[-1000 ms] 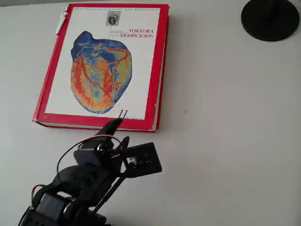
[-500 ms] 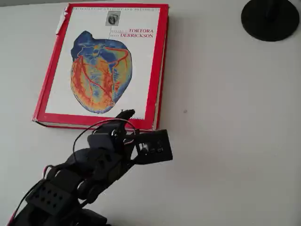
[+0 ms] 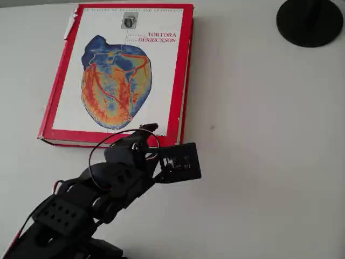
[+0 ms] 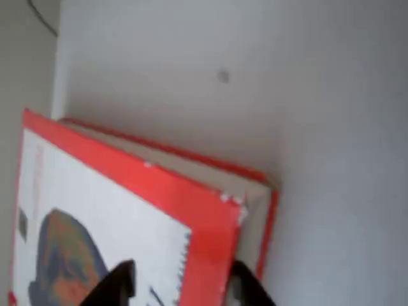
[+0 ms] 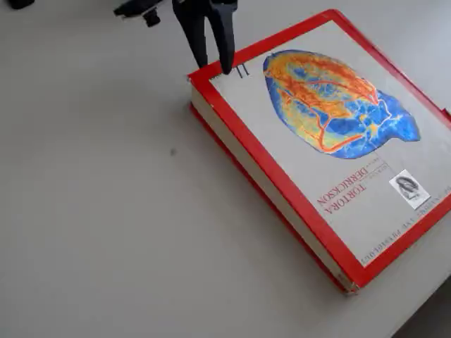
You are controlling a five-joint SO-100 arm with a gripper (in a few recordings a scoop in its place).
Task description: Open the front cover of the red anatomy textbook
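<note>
I see the gripper [image 5: 214, 65] narrowly parted above the front cover [image 3: 129, 70], at a corner of the closed red anatomy textbook [image 5: 282, 183], holding nothing.

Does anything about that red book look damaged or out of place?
Slight wear only: the front cover has white chipped spots at its corner in the wrist view. The red anatomy textbook lies closed and flat, turned a little askew on the table.
</note>
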